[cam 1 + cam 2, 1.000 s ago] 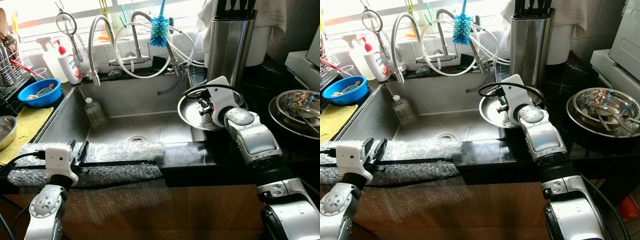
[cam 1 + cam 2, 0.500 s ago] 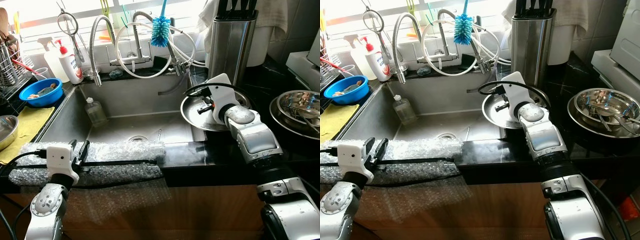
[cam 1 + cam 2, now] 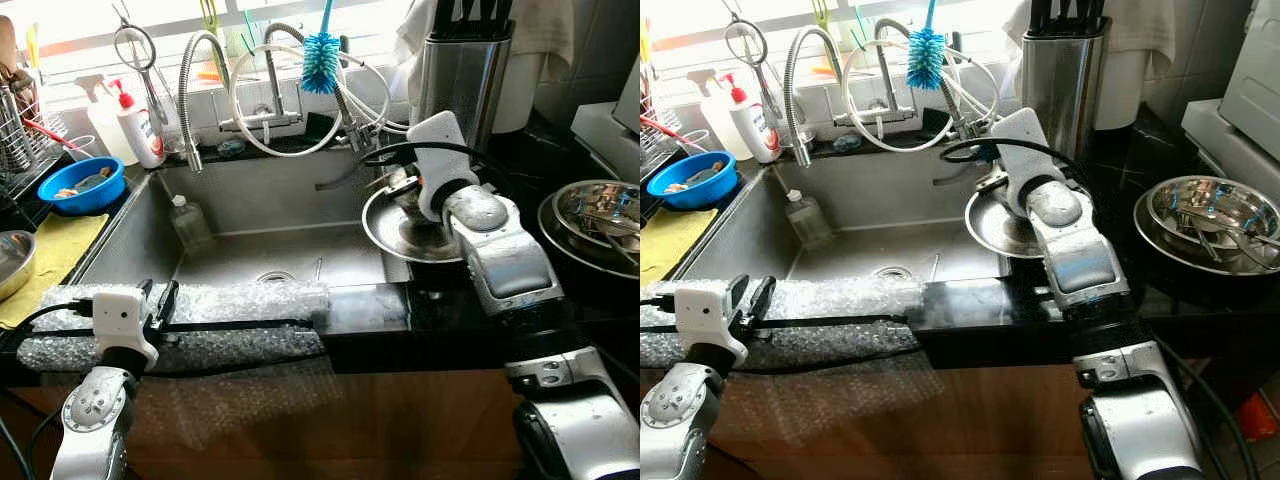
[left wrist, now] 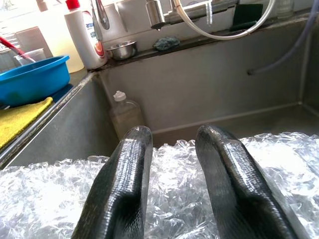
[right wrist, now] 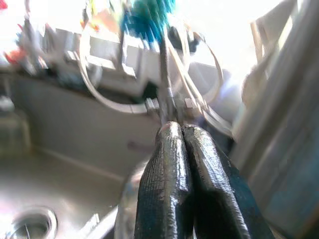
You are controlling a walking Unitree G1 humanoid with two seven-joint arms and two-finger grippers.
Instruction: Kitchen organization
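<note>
**Right arm lifted and swung toward the taps; plate not carried**

The right gripper has its fingers pressed together with nothing visibly between them, though that view is blurred. Compared with a second ago it has risen off the round stainless-steel plate, which remains at the sink's right edge. The grasp, I judge, was not secured. The left gripper rests, fingers apart, on the bubble-wrapped near rim.

Head views overlook sink; wrist views face it.
</note>
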